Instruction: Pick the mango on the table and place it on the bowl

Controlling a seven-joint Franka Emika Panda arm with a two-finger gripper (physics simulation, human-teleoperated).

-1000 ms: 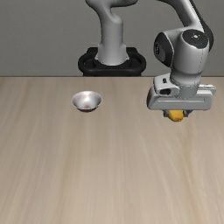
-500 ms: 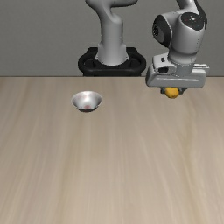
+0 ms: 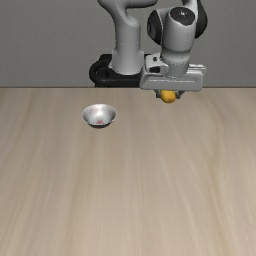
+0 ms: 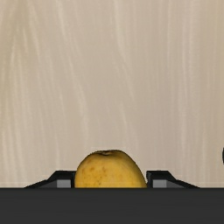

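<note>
The yellow-orange mango [image 4: 109,169] sits between my two fingers, held from both sides, with the wooden table far beneath it. In the exterior view the mango [image 3: 169,98] pokes out under the hand, and my gripper [image 3: 170,97] is shut on it, raised above the table. The small metal bowl [image 3: 100,116] rests on the table toward the exterior view's left of my hand and lower than it.
The light wooden table [image 3: 130,190] stretches wide in front. The robot's black base [image 3: 118,70] stands at the table's far edge, just behind the bowl and my hand.
My hand has lifted the mango higher off the table and carried it toward the exterior view's left, closing much of the gap to the bowl.
</note>
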